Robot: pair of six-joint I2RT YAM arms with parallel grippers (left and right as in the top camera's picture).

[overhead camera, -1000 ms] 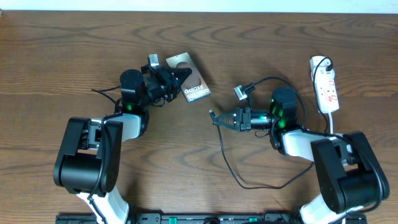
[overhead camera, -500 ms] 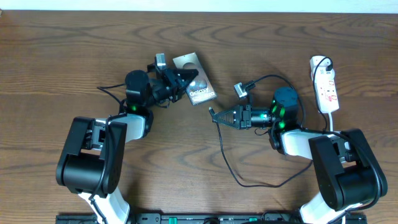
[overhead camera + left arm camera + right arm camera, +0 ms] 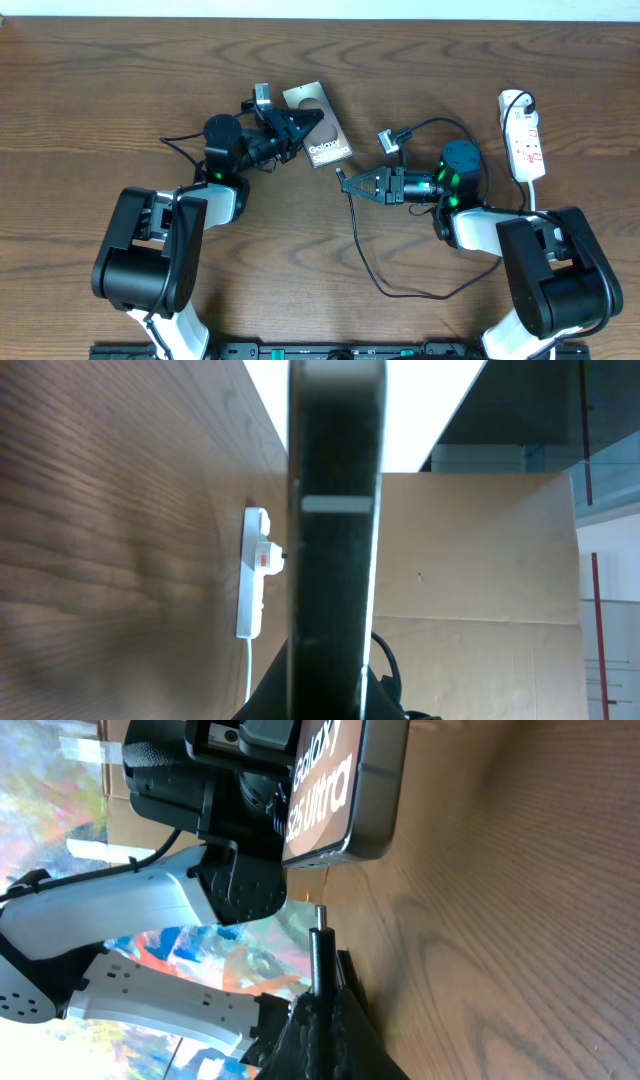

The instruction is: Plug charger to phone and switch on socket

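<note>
The phone (image 3: 325, 135), a dark brown slab with white Galaxy lettering, is held by the middle of one long side in my left gripper (image 3: 303, 122), which is shut on it. In the left wrist view the phone (image 3: 335, 530) appears edge-on between the fingers. My right gripper (image 3: 352, 185) is shut on the charger's black plug tip (image 3: 341, 179), which points towards the phone, just below and right of it. In the right wrist view the plug tip (image 3: 319, 942) stands a short way from the phone's end (image 3: 345, 790), apart from it. The charger cable (image 3: 365, 262) loops over the table. The white socket (image 3: 524, 135) lies at the far right.
The socket's thick white cord (image 3: 531, 195) runs down beside the right arm. A small grey camera with a black cable is mounted above the right gripper. In the left wrist view the socket (image 3: 254, 570) shows beyond the phone, with a cardboard panel (image 3: 480, 560) behind.
My left gripper has carried the phone a little to the right. My right gripper with the plug tip has barely moved, and the gap to the phone has narrowed.
</note>
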